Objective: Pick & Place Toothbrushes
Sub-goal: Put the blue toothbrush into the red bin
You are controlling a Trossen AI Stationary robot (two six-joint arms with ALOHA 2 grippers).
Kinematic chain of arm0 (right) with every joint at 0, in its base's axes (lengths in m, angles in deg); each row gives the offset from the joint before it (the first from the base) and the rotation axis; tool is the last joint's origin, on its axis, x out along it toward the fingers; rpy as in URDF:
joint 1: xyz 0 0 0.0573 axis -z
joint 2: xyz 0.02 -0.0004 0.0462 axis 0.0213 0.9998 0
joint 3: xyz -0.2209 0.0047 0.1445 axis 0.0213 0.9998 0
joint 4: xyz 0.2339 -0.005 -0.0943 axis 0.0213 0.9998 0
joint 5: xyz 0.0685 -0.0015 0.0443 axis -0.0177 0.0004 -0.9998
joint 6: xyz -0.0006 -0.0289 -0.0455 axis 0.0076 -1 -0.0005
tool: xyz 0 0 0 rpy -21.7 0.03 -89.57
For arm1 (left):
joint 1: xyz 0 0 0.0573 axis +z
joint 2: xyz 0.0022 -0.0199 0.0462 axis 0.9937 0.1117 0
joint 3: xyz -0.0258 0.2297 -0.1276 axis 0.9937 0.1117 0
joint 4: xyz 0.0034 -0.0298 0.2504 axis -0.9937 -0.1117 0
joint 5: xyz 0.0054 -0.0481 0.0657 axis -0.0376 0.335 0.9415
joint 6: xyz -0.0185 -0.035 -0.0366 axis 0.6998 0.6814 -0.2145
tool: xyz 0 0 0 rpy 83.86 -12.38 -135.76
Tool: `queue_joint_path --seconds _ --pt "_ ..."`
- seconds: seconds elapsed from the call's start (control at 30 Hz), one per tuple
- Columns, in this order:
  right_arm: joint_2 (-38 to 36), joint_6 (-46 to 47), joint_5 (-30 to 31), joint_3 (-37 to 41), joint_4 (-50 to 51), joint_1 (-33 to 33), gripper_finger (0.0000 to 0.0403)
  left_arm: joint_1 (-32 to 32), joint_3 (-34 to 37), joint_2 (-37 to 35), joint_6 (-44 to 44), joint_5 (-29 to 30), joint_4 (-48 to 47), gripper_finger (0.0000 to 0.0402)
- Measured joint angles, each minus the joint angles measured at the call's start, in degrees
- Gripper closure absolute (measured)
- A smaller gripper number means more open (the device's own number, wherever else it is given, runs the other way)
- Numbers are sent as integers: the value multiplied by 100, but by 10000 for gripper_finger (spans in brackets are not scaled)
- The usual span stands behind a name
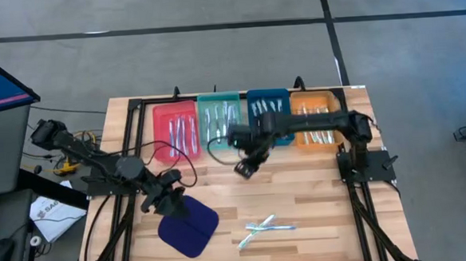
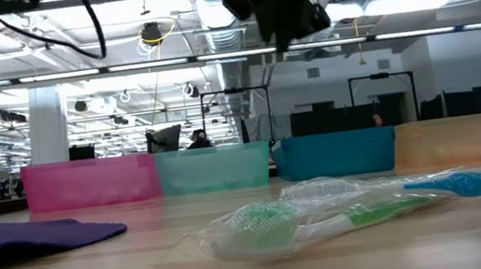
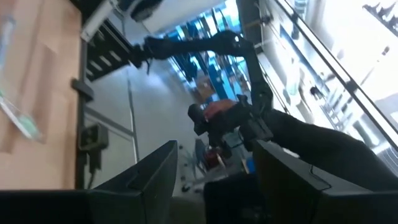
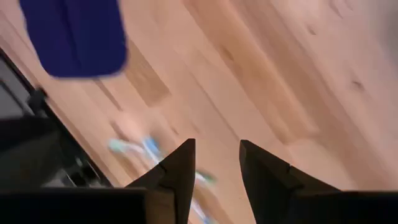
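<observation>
Two or three loose toothbrushes (image 1: pixel 266 227) lie crossed flat on the wooden table near its front edge; the low view shows them (image 2: pixel 327 212) in clear wrappers. More toothbrushes lie in the red tray (image 1: pixel 162 118), teal tray (image 1: pixel 204 108), blue tray (image 1: pixel 251 97) and orange tray (image 1: pixel 295 103) along the far edge. My right gripper (image 1: pixel 243 168) (image 4: pixel 217 144) hovers high over the table's middle, pointing steeply down, open and empty. My left gripper (image 1: pixel 175 196) (image 3: pixel 214 149) hangs level above the far corner of the pad, open and empty.
A dark blue cloth pad (image 1: pixel 188 225) lies flat at the front left, left of the loose toothbrushes. Bare wood stretches between the trays and the toothbrushes. Black frame rails (image 1: pixel 126 152) run along the table's left and right sides.
</observation>
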Motion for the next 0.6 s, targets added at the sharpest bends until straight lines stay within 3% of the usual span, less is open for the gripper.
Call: queue_joint_path --seconds 0.17,0.37,0.6 --pt "0 1327 749 0 -740 -714 303 -530 0 0 -12 252 3 198" --pt "-2 2282 1190 0 -1335 -1502 335 -1044 0 0 4 523 19 198" --pt "-2 3529 2757 -2 -2134 -2264 354 -1397 0 0 4 863 56 198"
